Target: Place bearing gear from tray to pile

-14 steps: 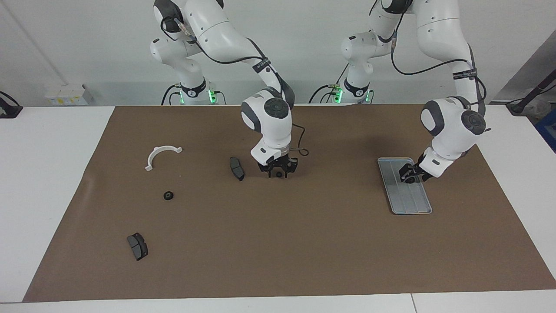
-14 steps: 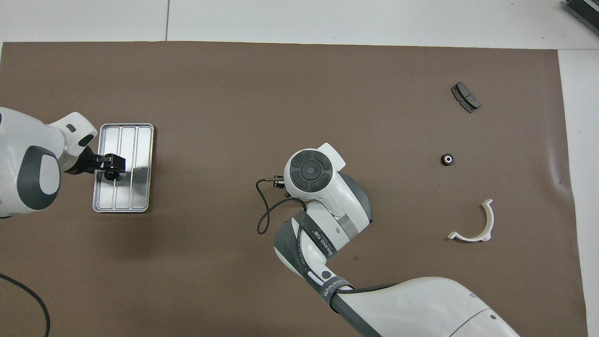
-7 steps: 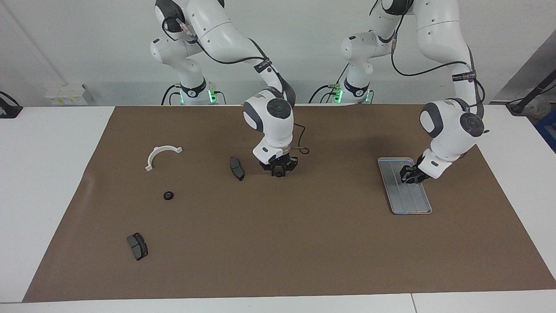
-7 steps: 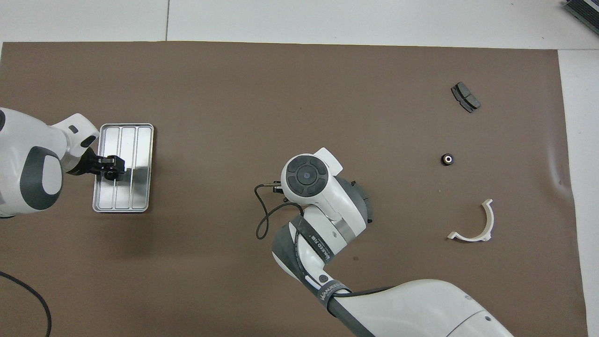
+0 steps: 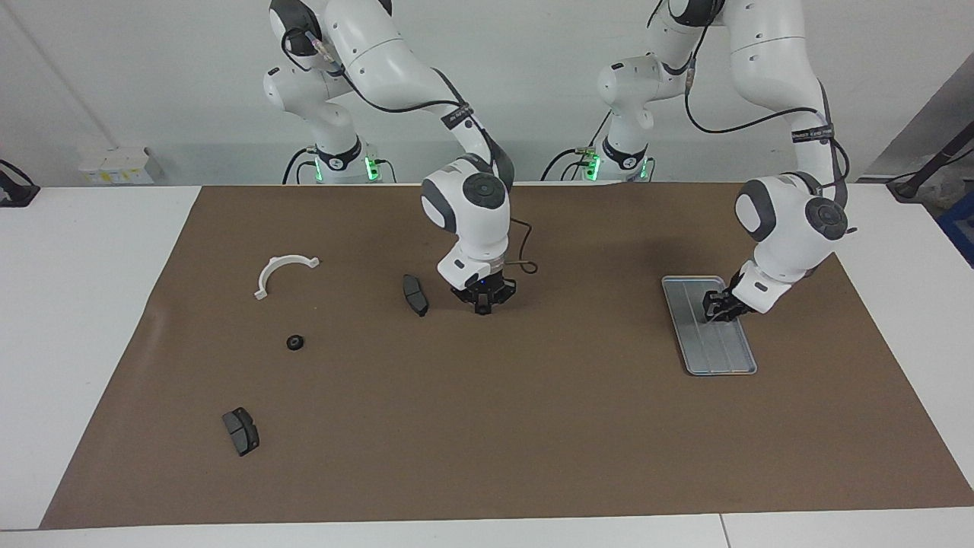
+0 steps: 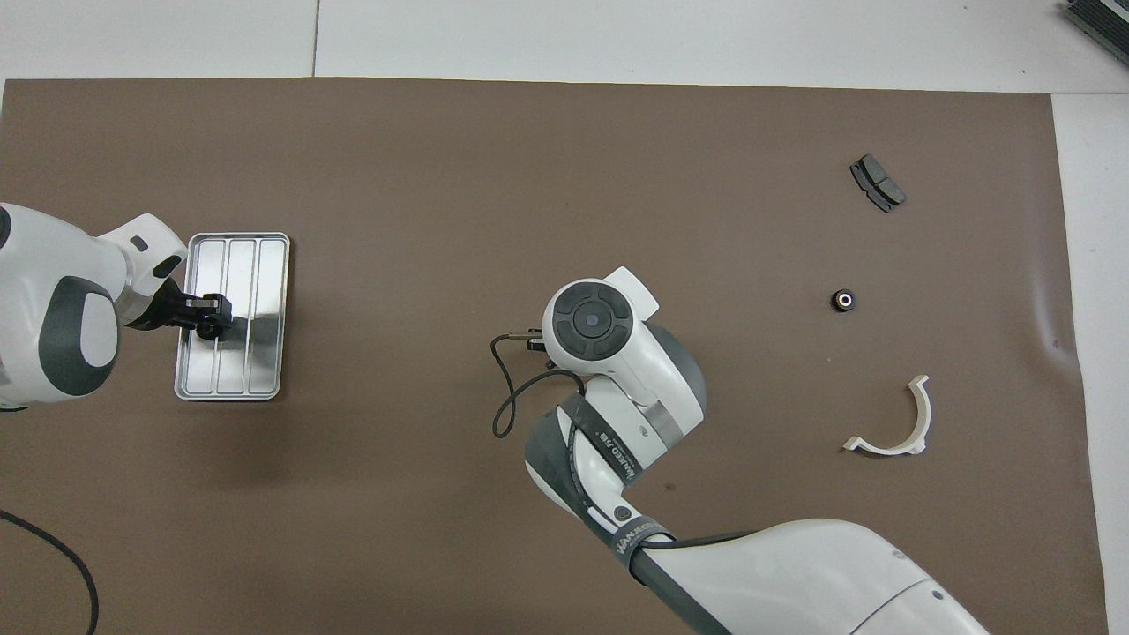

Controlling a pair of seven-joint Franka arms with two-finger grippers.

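The silver tray (image 5: 719, 354) (image 6: 260, 357) lies toward the left arm's end of the mat. My left gripper (image 5: 719, 309) (image 6: 210, 317) is down in it, at a small dark bearing gear (image 6: 210, 330). My right gripper (image 5: 483, 303) is low over the middle of the mat, shut on another bearing gear (image 5: 482, 309); the overhead view hides it under its own wrist. The pile is scattered toward the right arm's end: a white half-ring bracket (image 5: 283, 272) (image 6: 891, 423), a brake pad (image 5: 415, 294) beside my right gripper, and a second pad (image 5: 241, 431) (image 6: 877, 183) farther from the robots.
A third bearing gear (image 5: 294, 342) (image 6: 843, 301) lies loose on the brown mat (image 5: 533, 426) between the bracket and the farther brake pad. A thin black cable (image 6: 507, 401) loops by the right wrist.
My right gripper has shut on the gear that lay between its open fingers at the mat's middle. My left gripper has stayed at the gear in the tray.
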